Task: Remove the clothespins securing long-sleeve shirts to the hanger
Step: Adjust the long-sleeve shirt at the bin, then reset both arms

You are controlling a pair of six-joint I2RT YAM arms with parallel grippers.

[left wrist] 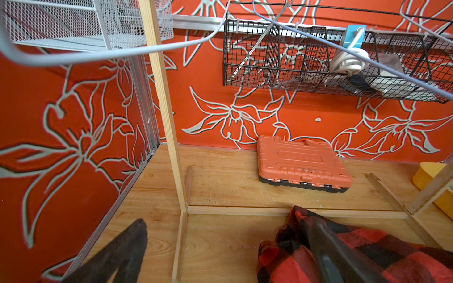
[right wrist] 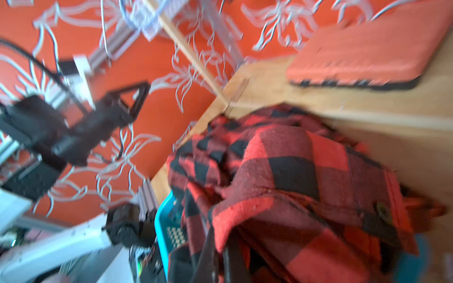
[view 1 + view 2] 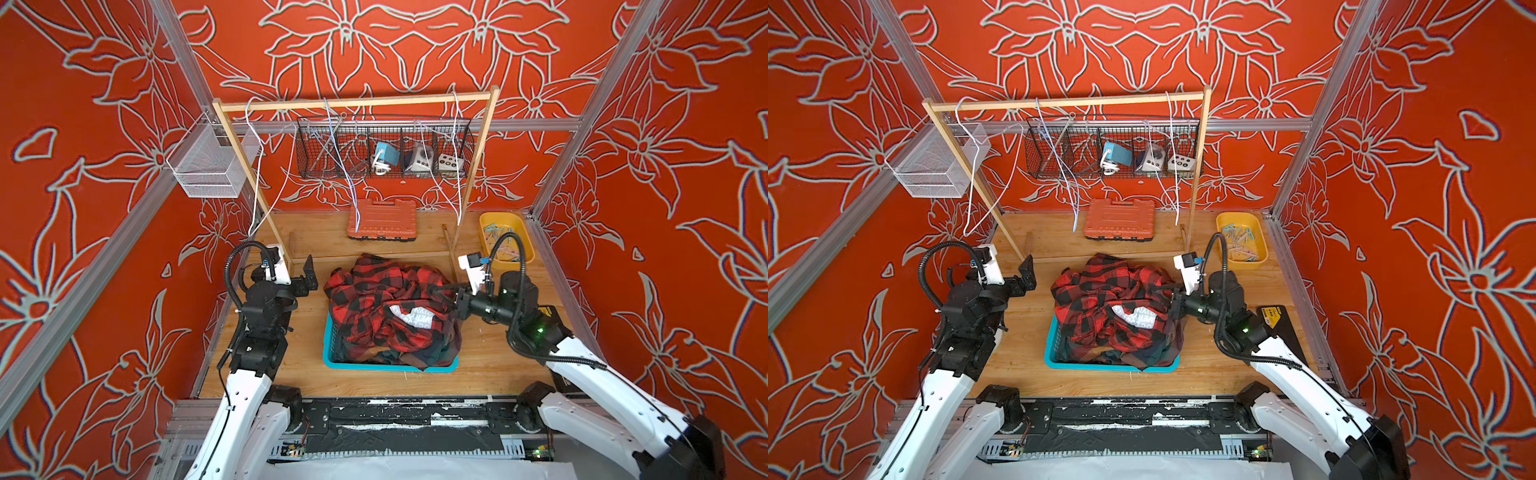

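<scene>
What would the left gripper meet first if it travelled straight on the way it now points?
Most likely the wooden rack's base rail, on the floor ahead of the open left gripper. If it clears that, the orange tool case by the back wall comes next; depth is unclear.

— The shirt [image 3: 374, 291]?
— Matt, fuzzy woven cloth.
— The basket [image 3: 386, 368]?
— Smooth plastic; the case [image 3: 382, 218] too, but ribbed.
— And the rack [image 3: 353, 102]?
— Bare matt wood. The floor [image 3: 482, 357] is grained wood with a slight sheen.
</scene>
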